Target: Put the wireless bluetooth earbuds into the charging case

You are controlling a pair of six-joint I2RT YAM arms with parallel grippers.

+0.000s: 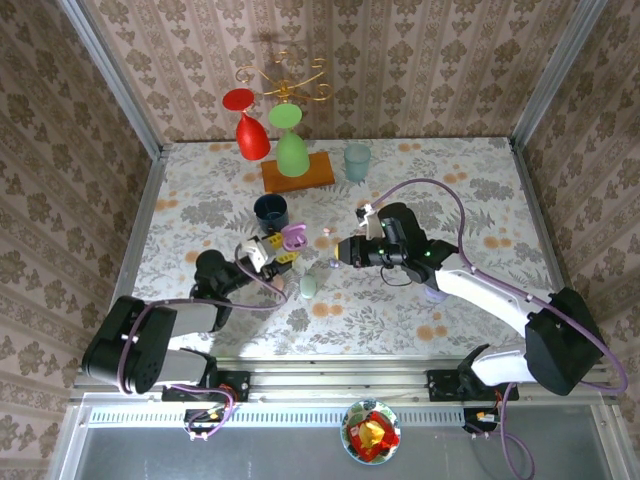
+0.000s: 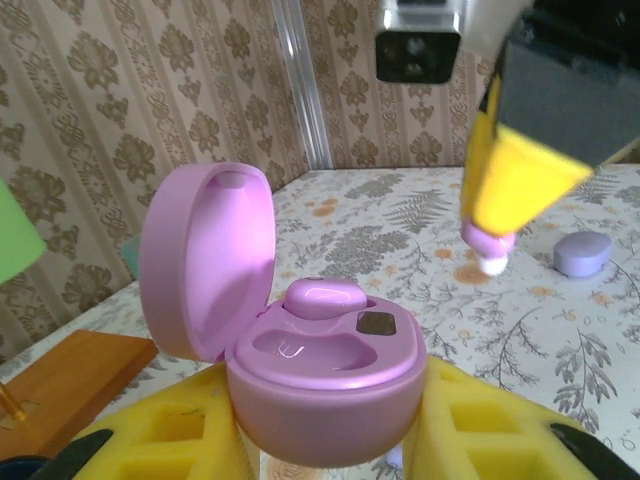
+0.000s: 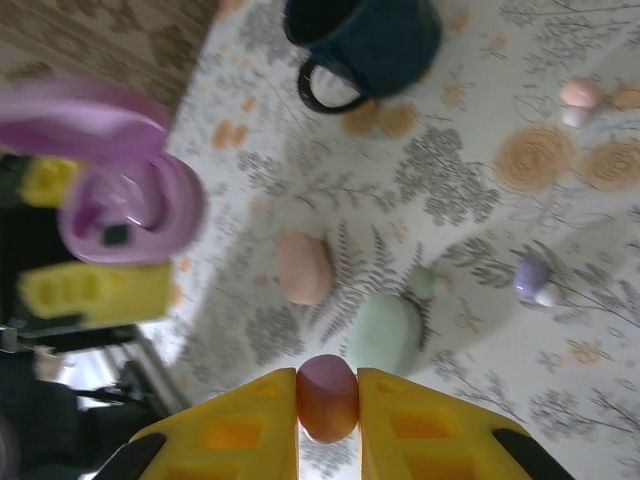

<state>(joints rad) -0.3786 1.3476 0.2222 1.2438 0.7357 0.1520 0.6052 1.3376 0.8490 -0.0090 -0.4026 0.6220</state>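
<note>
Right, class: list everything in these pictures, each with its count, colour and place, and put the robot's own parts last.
open case: 1, lilac-pink, clamped in the left gripper
seated earbud: 1, lilac-pink, in one socket of the open case
held earbud: 1, pinkish, in the right gripper
loose earbuds: at least 2, lilac and pink, on the table
closed cases: 3, pink, mint, lilac, on the table
mug: 1, dark blue, mid-table
cup: 1, pale teal, far side
glasses: 2, red and green, by the wooden base
wooden base: 1, brown, far side
table: 1, floral top
left gripper: 1, yellow fingers, shut on the open case
right gripper: 1, yellow fingers, shut on the held earbud
</note>
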